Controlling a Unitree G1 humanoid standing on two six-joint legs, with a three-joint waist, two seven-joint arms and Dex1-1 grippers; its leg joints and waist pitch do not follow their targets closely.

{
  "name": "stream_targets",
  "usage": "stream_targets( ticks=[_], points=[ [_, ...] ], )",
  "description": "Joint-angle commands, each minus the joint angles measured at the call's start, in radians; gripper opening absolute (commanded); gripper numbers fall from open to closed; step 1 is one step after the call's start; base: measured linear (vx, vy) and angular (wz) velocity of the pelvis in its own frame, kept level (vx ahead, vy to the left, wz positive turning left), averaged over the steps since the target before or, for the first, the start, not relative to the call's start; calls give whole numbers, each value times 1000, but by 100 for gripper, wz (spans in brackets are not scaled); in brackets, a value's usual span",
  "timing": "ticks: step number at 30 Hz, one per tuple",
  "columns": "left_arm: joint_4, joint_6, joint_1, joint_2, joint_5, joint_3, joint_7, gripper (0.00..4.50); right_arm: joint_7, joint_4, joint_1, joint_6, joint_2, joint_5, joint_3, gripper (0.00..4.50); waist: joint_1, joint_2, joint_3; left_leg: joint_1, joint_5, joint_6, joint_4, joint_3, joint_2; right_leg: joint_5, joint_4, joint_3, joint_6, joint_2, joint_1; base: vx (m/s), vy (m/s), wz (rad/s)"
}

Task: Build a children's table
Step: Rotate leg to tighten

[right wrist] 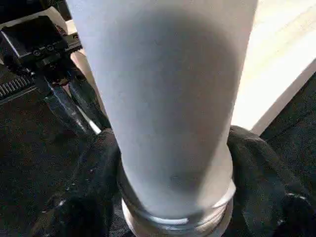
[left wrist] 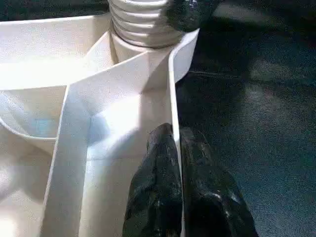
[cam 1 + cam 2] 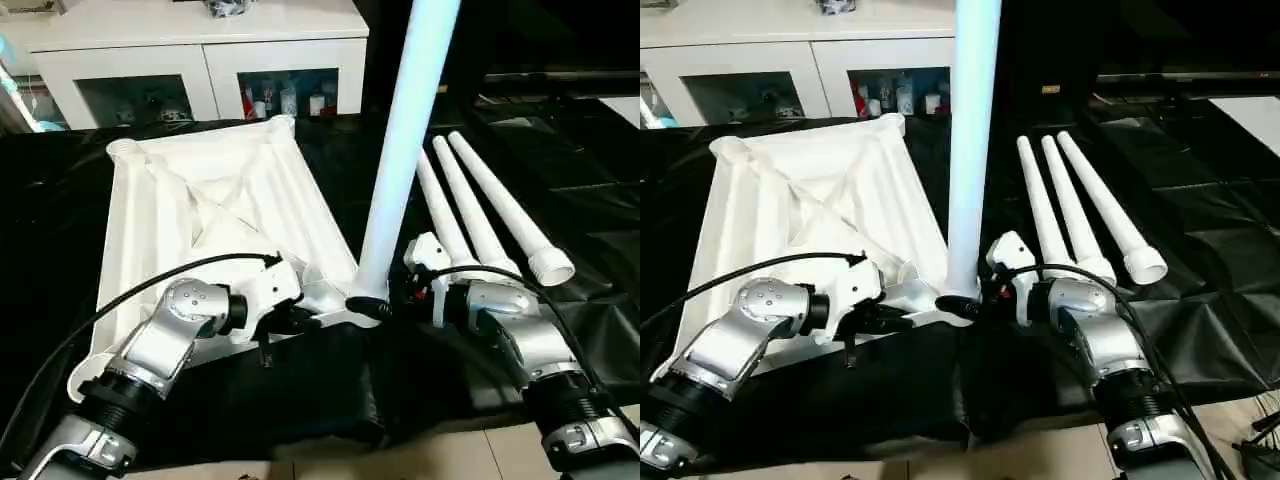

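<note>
- White plastic tabletop (image 3: 215, 215) lies underside up, ribs showing, on the black-sheeted table (image 3: 560, 180), in front of a white cabinet (image 3: 200, 50).
- One leg (image 3: 400, 150) stands upright in the near corner socket on the robot's right side; its ribbed end sits in that socket.
- The right gripper (image 1: 173, 163) is clamped around this leg just above the socket, one black finger on either side.
- The left gripper (image 2: 175, 173) pinches the tabletop's edge wall close to that corner, fingers (image 2: 153, 187) closed onto the thin rim.
- Three spare legs (image 3: 480, 205) lie side by side on the black sheet, just right of the upright leg.
</note>
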Motion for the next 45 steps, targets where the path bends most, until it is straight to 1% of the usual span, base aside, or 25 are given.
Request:
stream_targets(
  ticks=[1, 11, 15, 16, 17, 18, 19, 21, 22, 23, 24, 25, 26, 27, 28, 30, 33, 34, 36, 39, 40, 41, 42, 43, 45],
  points=[
    [-9, -46, 2, -13, -38, 15, -16, 0, 7, 16, -3, -12, 2, -11, 9, 287, 2, -13, -68, -6, -128, 92, -59, -5, 35, -195, -62, 53, -226, -58, 61, 0, 0, 0],
    [-10, -42, 8, -11, -32, 8, -24, 0, 6, 24, 12, -14, 6, -27, 28, 272, 2, -12, -69, -6, -134, 88, -58, -6, 34, -202, -61, 52, -223, -56, 63, 0, 0, 0],
    [-8, -23, 10, -22, -29, 9, -5, 0, -80, 52, 17, 0, 41, -27, 6, 272, 0, -11, -68, -6, -136, 84, -58, -6, 33, -206, -62, 52, -225, -57, 61, 0, 0, 0],
    [-2, -14, 7, -31, -27, 13, 11, 0, -115, 63, 17, 0, 57, -29, -3, 272, -3, -10, -66, -7, -148, 78, -60, -7, 33, -224, -63, 52, -221, -57, 62, 0, 0, 0],
    [9, 6, 1, -50, -22, 17, 43, 0, -171, 81, 18, -1, 86, -27, -20, 272, -7, -10, -63, -4, -167, 70, -62, -7, 34, -256, -69, 52, -213, -57, 58, 0, 0, 0],
    [19, 21, -4, -64, -17, 21, 68, 0, -212, 94, 18, -2, 108, -26, -32, 272, -8, -9, -62, -5, -175, 63, -62, -7, 32, -277, -70, 52, -207, -58, 60, 0, 0, 0],
    [22, 24, -6, -68, -15, 22, 76, 0, -223, 98, 17, -1, 114, -26, -35, 272, -10, -10, -62, -3, -193, 54, -63, -8, 30, -324, -76, 51, -192, -58, 60, 0, 0, 0],
    [68, 69, -30, -130, 4, 35, 174, 0, -385, 151, 12, -5, 193, -33, -69, 272, -14, -8, -61, -1, -206, 45, -64, -8, 31, -354, -78, 52, -180, -59, 57, 0, 0, 0],
    [80, 79, -37, -146, 8, 38, 197, 0, -428, 167, 8, -6, 213, -37, -77, 272, -18, -5, -58, 0, -216, 37, -66, -8, 30, -381, -83, 52, -171, -58, 53, 0, 0, 0],
    [91, 91, -43, -161, 15, 40, 222, 0, -470, 183, 4, -9, 230, -42, -83, 272, -20, -7, -60, 0, -220, 33, -66, -9, 28, -394, -84, 50, -165, -58, 55, 0, 0, 0],
    [113, 115, -57, -190, 31, 43, 275, 0, -559, 216, -5, -17, 263, -61, -87, 272, -23, -6, -60, 1, -223, 27, -66, -9, 28, -407, -86, 50, -157, -58, 53, 0, 0, 0],
    [131, 142, -69, -218, 41, 48, 323, 0, -629, 243, -14, -21, 290, -74, -90, 272, -27, -5, -58, 3, -238, 25, -66, -9, 25, -433, -91, 50, -149, -57, 49, 0, 0, 0],
    [131, 142, -69, -218, 41, 48, 323, 0, -629, 243, -14, -21, 290, -74, -90, 272, -28, -4, -59, 3, -245, 24, -67, -11, 24, -448, -91, 48, -143, -58, 51, 0, 0, 0],
    [165, 190, -91, -265, 59, 59, 407, 0, -722, 287, -34, -18, 338, -76, -106, 272, -29, -3, -61, 0, -250, 28, -67, -12, 25, -455, -93, 48, -133, -59, 53, 0, 0, 0],
    [165, 190, -91, -265, 59, 59, 407, 0, -722, 287, -34, -18, 338, -76, -106, 272, -29, -2, -61, 5, -258, 31, -67, -11, 23, -462, -98, 47, -127, -57, 48, 0, 0, 0],
    [199, 202, -112, -299, 78, 63, 473, 0, -776, 318, -54, -20, 378, -70, -121, 272, -29, -3, -63, 1, -260, 41, -68, -13, 23, -461, -99, 45, -121, -58, 51, 0, 0, 0],
    [221, 197, -131, -329, 89, 67, 508, 0, -807, 349, -81, -18, 415, -56, -141, 272, -29, -3, -67, 2, -265, 47, -69, -13, 23, -444, -99, 45, -120, -56, 48, 0, 0, 0],
    [224, 192, -137, -337, 92, 69, 513, 0, -817, 364, -93, -23, 425, -62, -144, 272, -29, -2, -69, -1, -263, 48, -71, -14, 25, -426, -97, 44, -122, -57, 52, 0, 0, 0],
    [214, 183, -140, -335, 93, 67, 502, 0, -812, 387, -111, -47, 431, -76, -139, 272, -30, -1, -69, -2, -272, 47, -72, -15, 26, -412, -96, 44, -128, -58, 51, 0, 0, 0],
    [189, 175, -125, -313, 95, 56, 469, 0, -755, 374, -112, -47, 430, -56, -140, 272, -30, -4, -70, -2, -279, 51, -73, -14, 26, -405, -96, 45, -129, -59, 52, 0, 0, 0],
    [183, 174, -122, -308, 96, 54, 462, 0, -745, 371, -113, -48, 428, -53, -141, 328, -30, -3, -69, -3, -282, 53, -73, -14, 26, -410, -97, 45, -129, -59, 52, 0, 0, 0],
    [176, 172, -117, -302, 96, 52, 451, 0, -733, 367, -115, -49, 424, -51, -141, 328, -30, -4, -70, -4, -279, 54, -73, -14, 26, -409, -96, 45, -129, -60, 53, 0, 0, 0],
    [165, 162, -108, -290, 94, 47, 430, 0, -712, 360, -118, -54, 415, -46, -144, 342, -30, -3, -70, -4, -280, 55, -74, -14, 26, -410, -97, 45, -129, -60, 52, 0, 0, 0],
    [154, 157, -99, -280, 92, 43, 414, 0, -697, 352, -121, -55, 405, -45, -144, 349, -33, -5, -71, -9, -275, 59, -75, -16, 28, -396, -93, 45, -130, -61, 57, 0, 0, 0],
    [145, 149, -91, -268, 90, 38, 396, 0, -677, 342, -124, -53, 393, -42, -145, 377, -34, -5, -72, -9, -256, 64, -73, -13, 27, -373, -92, 46, -139, -60, 56, 0, 0, 0]
  ],
)
